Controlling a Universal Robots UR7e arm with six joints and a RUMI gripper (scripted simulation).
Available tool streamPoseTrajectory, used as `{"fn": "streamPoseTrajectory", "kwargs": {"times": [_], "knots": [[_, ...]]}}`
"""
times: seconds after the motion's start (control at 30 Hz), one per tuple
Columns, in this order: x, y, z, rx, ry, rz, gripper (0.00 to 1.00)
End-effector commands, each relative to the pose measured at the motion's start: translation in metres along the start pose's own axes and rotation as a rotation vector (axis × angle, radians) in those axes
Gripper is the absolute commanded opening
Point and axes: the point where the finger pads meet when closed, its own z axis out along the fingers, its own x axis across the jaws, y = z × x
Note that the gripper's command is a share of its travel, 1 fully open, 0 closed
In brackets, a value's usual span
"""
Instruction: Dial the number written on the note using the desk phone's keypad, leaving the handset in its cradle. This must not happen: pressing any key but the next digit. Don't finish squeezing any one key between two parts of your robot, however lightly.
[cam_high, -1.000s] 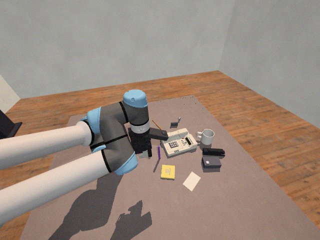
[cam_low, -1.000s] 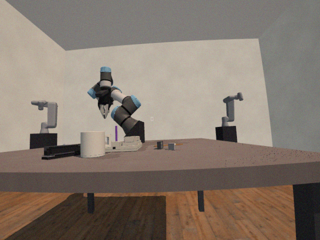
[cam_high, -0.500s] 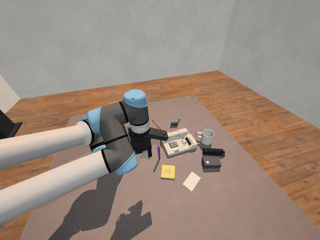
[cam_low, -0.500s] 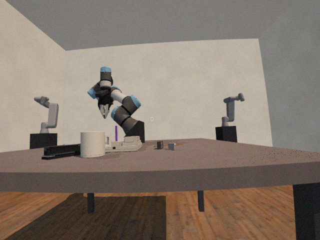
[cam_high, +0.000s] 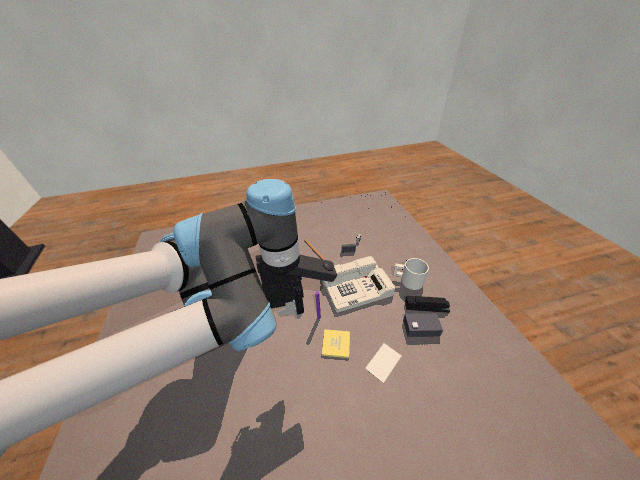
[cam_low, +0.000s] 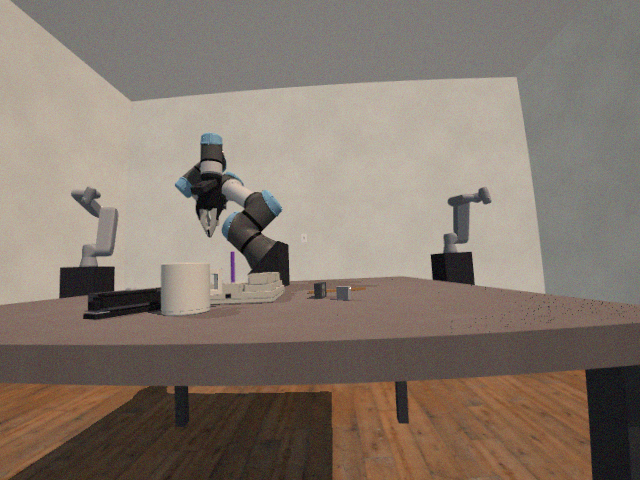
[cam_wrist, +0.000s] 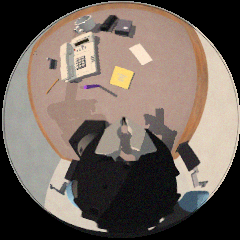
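The cream desk phone (cam_high: 356, 297) (cam_wrist: 90, 57) lies on the table with its handset (cam_high: 356, 267) (cam_wrist: 67, 64) in the cradle. Its keypad (cam_high: 346, 288) (cam_wrist: 81, 62) of dark keys is uncovered. A yellow note (cam_high: 336, 344) (cam_wrist: 122, 77) lies beside the phone and bears small writing, too blurred to read. A blank-looking white card (cam_high: 383, 362) (cam_wrist: 141, 54) lies near it. My gripper (cam_low: 209, 235) (cam_wrist: 123, 117) is shut and empty. It hangs high above the table, on the arm's side of the phone, clear of the keys. In the top view its fingertips are partly hidden.
A purple pen (cam_high: 318, 304) (cam_low: 232, 266) (cam_wrist: 92, 86) stands upright between gripper and phone. Beyond the phone are a white mug (cam_high: 415, 274) (cam_low: 185, 288), a black stapler (cam_high: 427, 303) and a dark box (cam_high: 422, 324). An orange pencil (cam_high: 313, 249) and small blocks (cam_high: 348, 248) lie behind the phone.
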Motion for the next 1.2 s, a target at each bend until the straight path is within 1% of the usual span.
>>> {"fn": "streamPoseTrajectory", "kwargs": {"times": [0.0,0.33,0.57,0.83,0.9,1.17], "knots": [[0.000,0.000,0.000,0.000,0.000,0.000,0.00],[0.000,-0.002,0.000,0.000,0.000,0.000,0.00],[0.000,-0.009,0.000,0.001,0.000,0.001,0.00],[0.000,-0.029,0.000,0.001,0.000,0.001,0.00],[0.000,-0.029,0.000,0.001,0.000,0.001,0.00],[0.000,-0.061,-0.001,0.001,0.000,0.001,0.00]]}}
